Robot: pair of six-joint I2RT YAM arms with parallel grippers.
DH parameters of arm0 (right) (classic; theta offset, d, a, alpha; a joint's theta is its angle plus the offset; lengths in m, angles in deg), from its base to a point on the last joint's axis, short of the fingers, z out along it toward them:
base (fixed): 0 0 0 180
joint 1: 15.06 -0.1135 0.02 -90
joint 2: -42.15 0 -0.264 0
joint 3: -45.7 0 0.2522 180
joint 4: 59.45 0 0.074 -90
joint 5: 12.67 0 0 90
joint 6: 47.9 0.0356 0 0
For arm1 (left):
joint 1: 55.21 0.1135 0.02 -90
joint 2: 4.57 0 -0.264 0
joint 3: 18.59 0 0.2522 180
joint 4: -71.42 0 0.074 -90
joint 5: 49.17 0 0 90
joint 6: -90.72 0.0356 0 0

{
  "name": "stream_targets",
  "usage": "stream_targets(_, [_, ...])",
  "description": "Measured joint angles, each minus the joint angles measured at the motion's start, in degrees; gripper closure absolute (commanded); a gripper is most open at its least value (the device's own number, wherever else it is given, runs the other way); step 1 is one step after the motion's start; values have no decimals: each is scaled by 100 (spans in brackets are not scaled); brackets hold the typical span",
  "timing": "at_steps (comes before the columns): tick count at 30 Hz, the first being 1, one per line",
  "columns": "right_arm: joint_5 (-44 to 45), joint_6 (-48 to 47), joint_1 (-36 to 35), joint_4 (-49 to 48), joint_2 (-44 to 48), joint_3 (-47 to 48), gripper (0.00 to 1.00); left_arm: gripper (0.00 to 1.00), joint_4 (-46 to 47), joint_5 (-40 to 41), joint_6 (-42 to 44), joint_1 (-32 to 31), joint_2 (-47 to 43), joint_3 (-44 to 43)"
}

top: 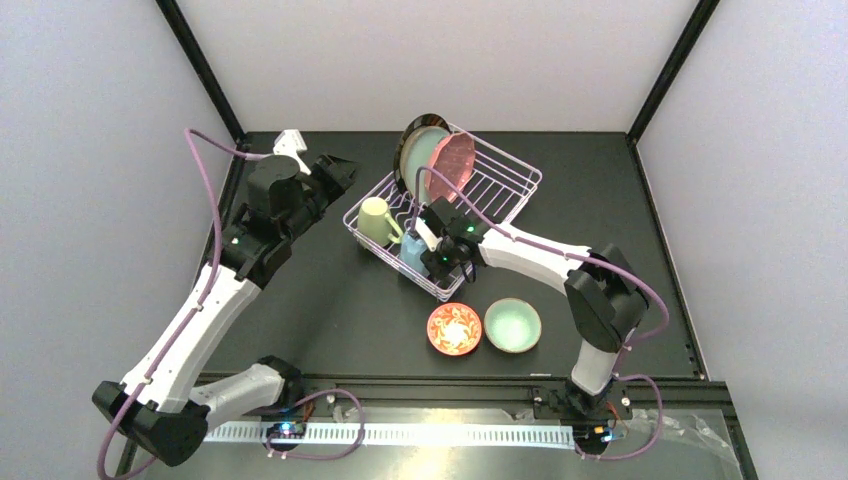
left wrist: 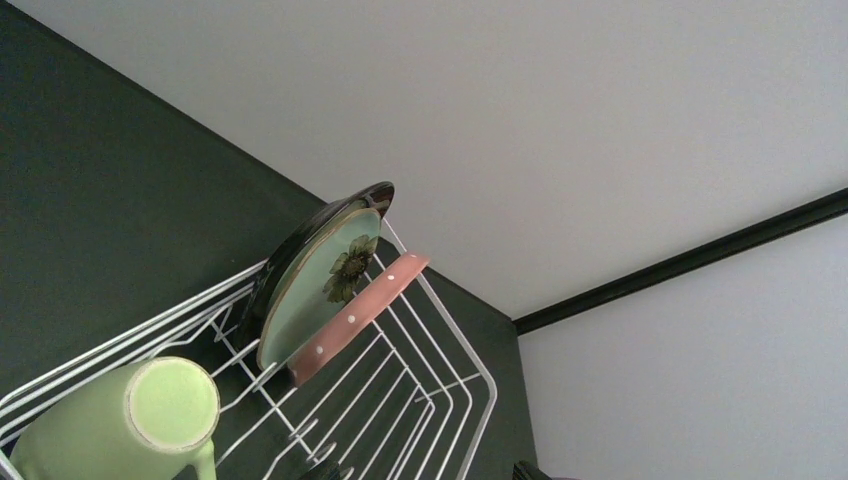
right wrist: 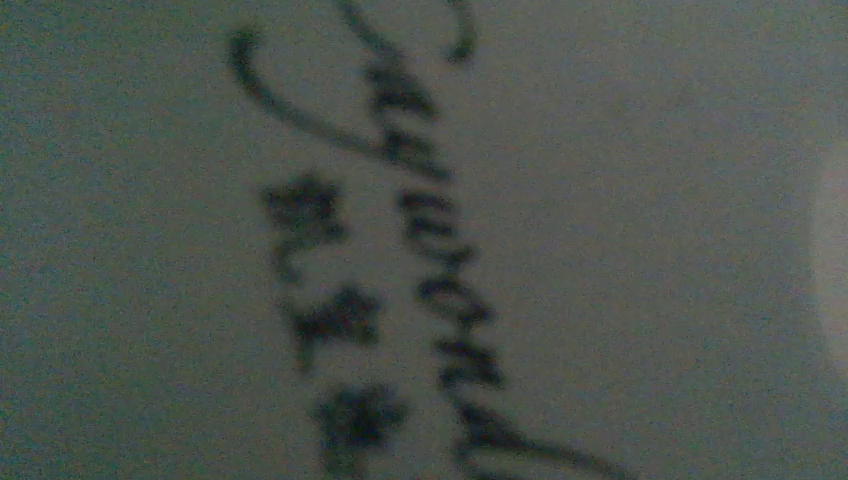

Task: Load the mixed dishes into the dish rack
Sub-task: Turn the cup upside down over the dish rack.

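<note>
The white wire dish rack [top: 505,185] holds three upright plates at its far left corner: dark-rimmed cream plate [top: 412,135], teal flower plate [top: 425,155], pink dotted plate [top: 453,165]. The light green mug [top: 377,220] lies in the rack's near left end. My right gripper [top: 428,250] is down on the blue mug [top: 411,256] at the rack's near side. Its wrist view is filled by a blurred mug wall with dark lettering [right wrist: 420,250], and its fingers are hidden. The red-orange bowl [top: 455,329] and mint bowl [top: 513,325] sit on the table. My left gripper [top: 345,172] hovers open and empty left of the rack.
The left wrist view looks along the rack [left wrist: 470,400] past the light green mug [left wrist: 150,420] to the teal plate [left wrist: 320,290] and pink plate [left wrist: 360,315]. Dark frame posts [top: 200,65] stand at the back corners, with white walls close behind.
</note>
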Motion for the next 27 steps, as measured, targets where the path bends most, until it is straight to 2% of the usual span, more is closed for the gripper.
stream_targets(8, [44,0,0,90,61,103,28,1,4,-20,-2,0,2,0])
stream_targets(11, [72,-4,0,205,138,260,24,1,4,-35,-2,0,2,0])
stream_targets(27, [295,179,0,422,549,579,23,1,4,-68,-2,0,2,0])
